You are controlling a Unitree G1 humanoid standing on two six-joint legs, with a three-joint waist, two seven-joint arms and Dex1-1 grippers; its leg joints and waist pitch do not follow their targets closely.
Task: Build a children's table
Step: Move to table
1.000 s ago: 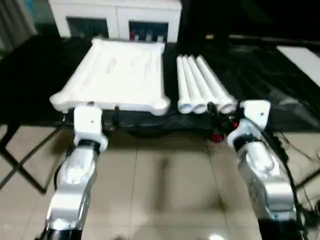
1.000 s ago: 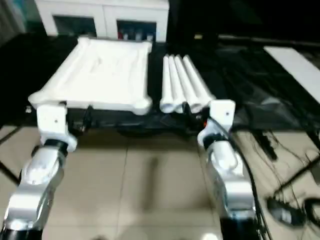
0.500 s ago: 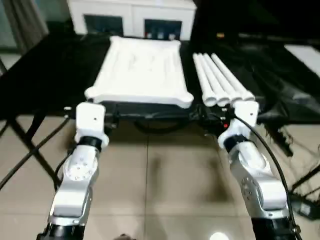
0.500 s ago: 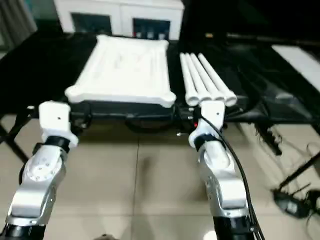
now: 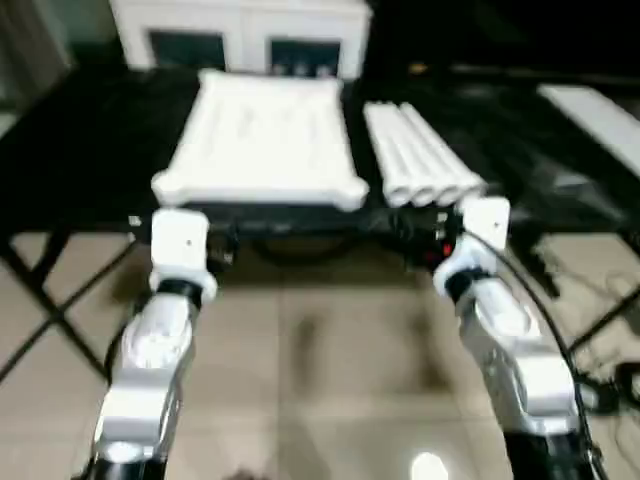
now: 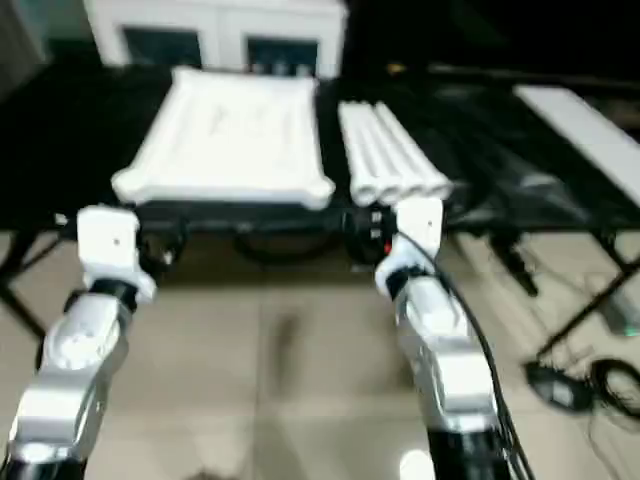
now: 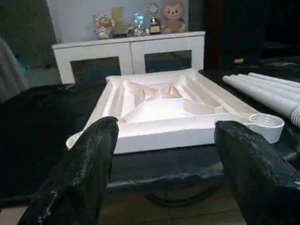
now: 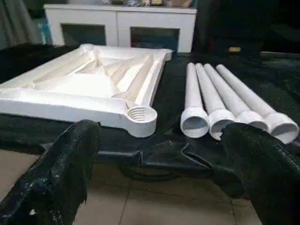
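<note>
The white tabletop [image 5: 260,140] lies upside down on the black-sheeted work table [image 5: 90,150], ribbed underside up, with a round socket [image 8: 140,117] at its near corner. Four white tube legs [image 5: 415,160] lie side by side just right of it, open ends toward me. My left gripper [image 7: 168,126] hangs open in front of the tabletop's near edge, nothing between its black fingers [image 7: 93,154]. Facing the gap between the corner socket and the legs [image 8: 220,98], my right gripper [image 8: 161,129] is open and empty too. Both hover at the work table's front edge.
A white cabinet with glass doors [image 5: 240,35] stands behind the work table, figurines [image 7: 136,23] on top. A flat white board [image 5: 600,110] lies at the far right. Tiled floor [image 5: 320,350] runs below my arms, with cables [image 6: 590,380] at the right.
The whole picture has shifted with my head. Both grippers stay by the work table's front edge; the tabletop and legs lie where they were.
</note>
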